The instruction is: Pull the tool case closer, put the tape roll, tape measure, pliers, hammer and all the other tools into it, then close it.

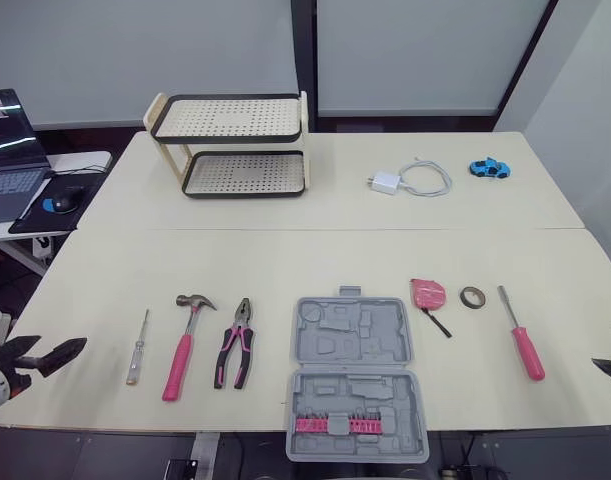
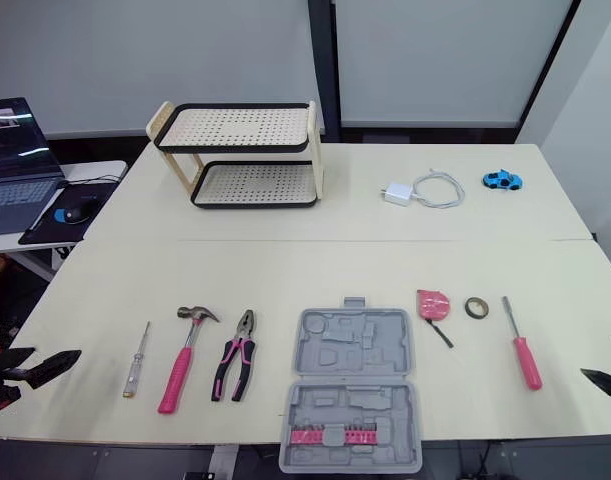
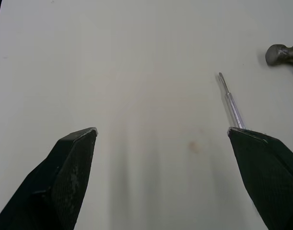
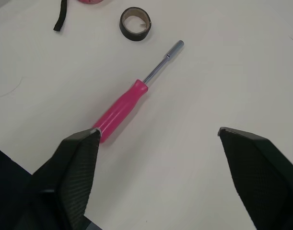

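Observation:
The grey tool case [image 1: 353, 375] lies open at the table's front edge, a row of pink bits in its near half. To its left lie the pink-handled pliers [image 1: 235, 343], the pink-handled hammer [image 1: 185, 345] and a slim clear-handled screwdriver [image 1: 137, 347]. On its right are the pink tape measure [image 1: 428, 294], the small dark tape roll [image 1: 473, 297] and a pink-handled driver [image 1: 522, 335]. My left gripper [image 1: 60, 350] hovers open at the front left, with the slim screwdriver [image 3: 231, 103] beside one finger. My right gripper [image 4: 158, 130] is open at the front right, just short of the pink driver [image 4: 122, 110].
A two-tier perforated rack [image 1: 235, 145] stands at the back left of the table. A white charger with its cable [image 1: 410, 180] and a blue toy car [image 1: 490, 168] lie at the back right. A laptop [image 1: 7, 150] and a mouse [image 1: 65, 200] sit on a side desk to the left.

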`<state>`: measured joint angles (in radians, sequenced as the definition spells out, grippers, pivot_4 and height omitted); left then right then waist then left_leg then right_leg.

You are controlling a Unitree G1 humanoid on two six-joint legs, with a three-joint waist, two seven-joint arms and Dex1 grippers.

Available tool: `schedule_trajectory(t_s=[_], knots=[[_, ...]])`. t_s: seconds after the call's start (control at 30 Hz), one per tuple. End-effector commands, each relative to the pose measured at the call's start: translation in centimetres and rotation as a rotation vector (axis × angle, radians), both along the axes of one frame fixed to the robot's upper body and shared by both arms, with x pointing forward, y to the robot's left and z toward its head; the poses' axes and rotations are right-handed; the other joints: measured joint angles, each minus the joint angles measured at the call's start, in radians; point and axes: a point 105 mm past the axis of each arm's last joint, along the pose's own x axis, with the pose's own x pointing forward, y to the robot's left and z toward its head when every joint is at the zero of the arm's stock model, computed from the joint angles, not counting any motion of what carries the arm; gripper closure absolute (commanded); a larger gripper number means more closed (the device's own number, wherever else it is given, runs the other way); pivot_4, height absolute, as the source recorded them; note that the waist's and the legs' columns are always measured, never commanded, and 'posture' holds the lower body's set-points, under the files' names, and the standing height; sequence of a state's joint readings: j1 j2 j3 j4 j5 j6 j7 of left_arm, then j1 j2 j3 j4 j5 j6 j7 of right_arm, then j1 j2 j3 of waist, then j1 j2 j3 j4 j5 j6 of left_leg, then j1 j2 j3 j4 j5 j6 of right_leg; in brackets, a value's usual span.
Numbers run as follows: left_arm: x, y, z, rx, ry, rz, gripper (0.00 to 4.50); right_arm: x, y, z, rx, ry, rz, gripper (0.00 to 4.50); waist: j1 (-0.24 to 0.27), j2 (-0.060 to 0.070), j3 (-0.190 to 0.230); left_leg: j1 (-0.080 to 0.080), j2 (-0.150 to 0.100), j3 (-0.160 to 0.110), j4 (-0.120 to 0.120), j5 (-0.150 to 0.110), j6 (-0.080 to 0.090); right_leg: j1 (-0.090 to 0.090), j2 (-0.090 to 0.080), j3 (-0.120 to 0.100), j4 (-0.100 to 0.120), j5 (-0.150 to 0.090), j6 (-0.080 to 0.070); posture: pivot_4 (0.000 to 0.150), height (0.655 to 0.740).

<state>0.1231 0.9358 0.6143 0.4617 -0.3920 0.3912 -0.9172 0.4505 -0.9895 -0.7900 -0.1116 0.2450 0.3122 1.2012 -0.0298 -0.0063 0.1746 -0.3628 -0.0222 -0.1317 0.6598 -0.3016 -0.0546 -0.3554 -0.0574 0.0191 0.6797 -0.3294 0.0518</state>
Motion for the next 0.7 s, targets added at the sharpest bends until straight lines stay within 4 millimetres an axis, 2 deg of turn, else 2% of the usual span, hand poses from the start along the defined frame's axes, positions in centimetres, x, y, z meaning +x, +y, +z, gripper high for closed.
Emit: schedule_trajectory(t_s=[0.03,0.1,0.2,0.37,0.53,0.7], knots=[[0.0,-0.3,1.5,0.012,-0.028,-0.039,0.00,0.7,0.4,1.2,-0.019,-0.024,0.034,0.02,0.000,0.000,0.000,0.000,0.000,0.000,0.000,0.000,0.000,0.000,0.000,0.000,0.000,0.000,0.000,0.150,0.7400],[-0.1,-0.8,1.7,0.012,-0.021,-0.077,0.00,0.8,0.5,1.3,-0.024,-0.027,0.041,0.02,0.000,0.000,0.000,0.000,0.000,0.000,0.000,0.000,0.000,0.000,0.000,0.000,0.000,0.000,0.000,0.150,0.7400],[0.3,-3.9,2.3,0.008,-0.015,-0.254,0.00,1.4,1.5,1.9,-0.029,-0.035,0.083,0.02,0.000,0.000,0.000,0.000,0.000,0.000,0.000,0.000,0.000,0.000,0.000,0.000,0.000,0.000,0.000,0.150,0.7400],[1.1,-11.0,3.2,0.029,-0.035,-0.614,0.00,2.2,4.5,2.6,-0.015,-0.013,0.199,0.02,0.001,0.001,0.000,0.000,0.000,0.000,0.000,0.000,0.000,0.001,0.000,0.000,0.000,0.000,0.000,0.150,0.7400],[1.4,-18.5,4.7,0.020,-0.165,-0.936,0.00,3.7,7.5,3.0,0.016,-0.021,0.246,0.02,0.002,0.001,0.000,-0.001,0.000,0.000,0.001,0.000,0.000,0.001,0.000,0.000,-0.001,0.000,0.000,0.150,0.7400],[1.2,-23.9,5.4,-0.003,-0.264,-1.170,0.00,5.6,9.3,1.8,-0.013,0.007,0.251,0.02,0.001,0.001,0.000,-0.001,0.000,0.001,0.001,0.000,0.000,0.001,0.000,0.000,-0.001,0.000,0.000,0.150,0.7400]])
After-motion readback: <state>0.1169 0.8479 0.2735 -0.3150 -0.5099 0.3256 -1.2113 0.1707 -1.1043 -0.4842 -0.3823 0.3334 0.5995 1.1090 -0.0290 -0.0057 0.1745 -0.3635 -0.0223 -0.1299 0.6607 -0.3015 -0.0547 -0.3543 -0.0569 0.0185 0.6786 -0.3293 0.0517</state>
